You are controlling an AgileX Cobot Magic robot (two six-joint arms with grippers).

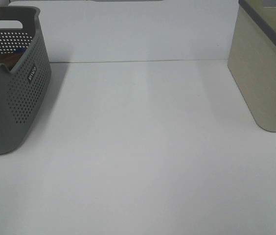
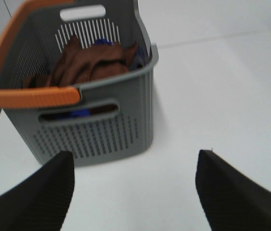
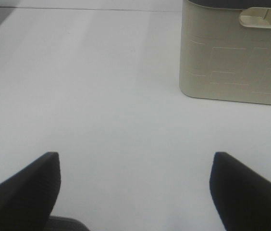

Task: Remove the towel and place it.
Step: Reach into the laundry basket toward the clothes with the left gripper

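Towel (image 2: 85,62) lies bunched inside grey basket (image 2: 102,130) on the left side of table (image 1: 138,156), blue fabric (image 2: 80,113) in there too. Left gripper (image 2: 133,192) spread wide, empty, over table near basket, not touching. Right gripper (image 3: 135,192) also spread, empty, near beige bin (image 3: 231,62) on the right.

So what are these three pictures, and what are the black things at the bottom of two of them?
They show a robot with two arms. One camera looks down from high up on a white table. The other two ride on the wrists, so the black shapes are each arm's pinchers: the left gripper and right gripper, both open and holding nothing. A gray basket holds a crumpled brown towel and some blue cloth. A beige bin stands on the other side.
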